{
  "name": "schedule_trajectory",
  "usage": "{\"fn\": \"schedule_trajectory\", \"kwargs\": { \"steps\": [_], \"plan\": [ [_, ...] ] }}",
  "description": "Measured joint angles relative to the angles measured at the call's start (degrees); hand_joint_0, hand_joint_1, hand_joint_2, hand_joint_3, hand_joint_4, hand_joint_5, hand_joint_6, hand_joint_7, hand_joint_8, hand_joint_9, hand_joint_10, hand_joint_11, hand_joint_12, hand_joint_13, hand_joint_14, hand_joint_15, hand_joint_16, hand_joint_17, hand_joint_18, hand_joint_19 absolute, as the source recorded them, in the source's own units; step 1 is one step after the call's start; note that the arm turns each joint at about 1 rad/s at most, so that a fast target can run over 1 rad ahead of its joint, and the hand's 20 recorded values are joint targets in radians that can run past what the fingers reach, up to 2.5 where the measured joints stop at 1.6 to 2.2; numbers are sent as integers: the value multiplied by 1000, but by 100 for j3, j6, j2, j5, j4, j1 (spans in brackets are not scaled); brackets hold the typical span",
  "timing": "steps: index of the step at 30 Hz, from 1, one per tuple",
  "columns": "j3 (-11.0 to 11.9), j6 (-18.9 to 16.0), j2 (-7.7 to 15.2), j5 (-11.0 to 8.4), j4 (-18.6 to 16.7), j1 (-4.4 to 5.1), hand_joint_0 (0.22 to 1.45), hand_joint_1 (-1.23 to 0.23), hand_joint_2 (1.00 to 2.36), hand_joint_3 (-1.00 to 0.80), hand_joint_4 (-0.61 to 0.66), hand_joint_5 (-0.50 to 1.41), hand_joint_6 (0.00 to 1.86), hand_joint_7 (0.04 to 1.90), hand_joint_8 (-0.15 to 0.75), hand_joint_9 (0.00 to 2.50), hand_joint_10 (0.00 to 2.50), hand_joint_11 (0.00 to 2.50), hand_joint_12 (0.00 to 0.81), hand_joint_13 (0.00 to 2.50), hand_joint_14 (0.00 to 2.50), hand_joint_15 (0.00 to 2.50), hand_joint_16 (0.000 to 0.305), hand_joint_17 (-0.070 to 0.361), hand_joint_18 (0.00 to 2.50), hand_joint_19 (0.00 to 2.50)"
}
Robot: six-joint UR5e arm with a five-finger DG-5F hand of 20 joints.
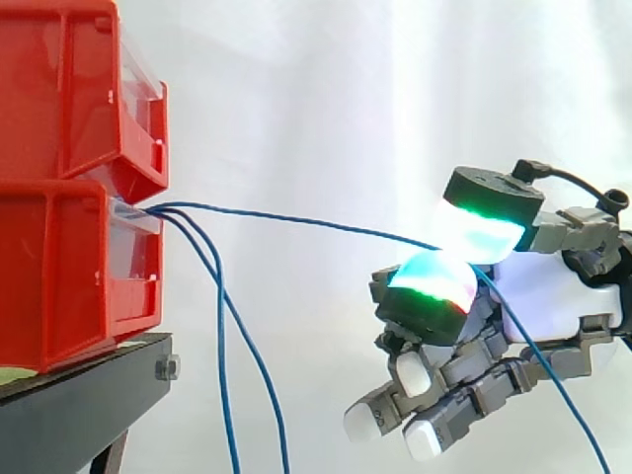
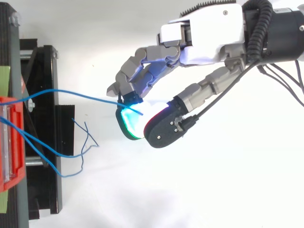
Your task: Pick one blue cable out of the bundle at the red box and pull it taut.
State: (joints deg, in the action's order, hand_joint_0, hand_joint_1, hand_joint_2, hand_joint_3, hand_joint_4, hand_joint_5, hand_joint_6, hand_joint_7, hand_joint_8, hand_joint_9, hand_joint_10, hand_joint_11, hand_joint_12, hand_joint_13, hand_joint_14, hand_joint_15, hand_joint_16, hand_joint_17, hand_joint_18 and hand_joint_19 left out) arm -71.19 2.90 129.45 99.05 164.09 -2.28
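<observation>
Two red bins (image 1: 74,188) are stacked on a black stand at the left. Three thin blue cables come out of the lower bin's front. One blue cable (image 1: 296,219) runs almost straight to the right and passes between two glowing pads (image 1: 434,286) of my hand (image 1: 538,296), which pinch it. Past the pinch it drops toward the lower right. The two other blue cables (image 1: 225,336) hang loosely down from the bin. From above, the held cable (image 2: 76,95) runs from the bin (image 2: 10,142) to my hand (image 2: 209,42), whose pads meet around it.
The black stand (image 1: 79,405) carries the bins at the left. The loose cables' ends (image 2: 83,140) lie curled on the white floor beside the stand. A white curtain backs the scene, with open room to the right of the bins.
</observation>
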Motion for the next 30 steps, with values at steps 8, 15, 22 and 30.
{"fn": "schedule_trajectory", "kwargs": {
  "steps": [8, 15, 22, 30],
  "plan": [
    [0, 0, 0, 0, 0, 0, 631, -815, 1024, 47, -15, -154, 904, 1292, 252, 770, 11, 542, 392, 390, 2, 88, 58, 131, 389, 141],
    [0, 0, 0, 0, 0, 0, 632, -818, 1023, 55, -21, -151, 906, 1277, 256, 788, 12, 539, 394, 406, 3, 88, 59, 133, 391, 134],
    [0, 0, 0, 0, -1, 0, 631, -819, 1022, 54, -21, -150, 905, 1277, 254, 801, 13, 545, 393, 409, 2, 86, 59, 133, 388, 123],
    [0, 0, -3, 0, 0, 1, 632, -819, 1022, 52, -19, -150, 904, 1279, 253, 804, 13, 535, 392, 411, 2, 87, 59, 134, 387, 124]
  ]
}}
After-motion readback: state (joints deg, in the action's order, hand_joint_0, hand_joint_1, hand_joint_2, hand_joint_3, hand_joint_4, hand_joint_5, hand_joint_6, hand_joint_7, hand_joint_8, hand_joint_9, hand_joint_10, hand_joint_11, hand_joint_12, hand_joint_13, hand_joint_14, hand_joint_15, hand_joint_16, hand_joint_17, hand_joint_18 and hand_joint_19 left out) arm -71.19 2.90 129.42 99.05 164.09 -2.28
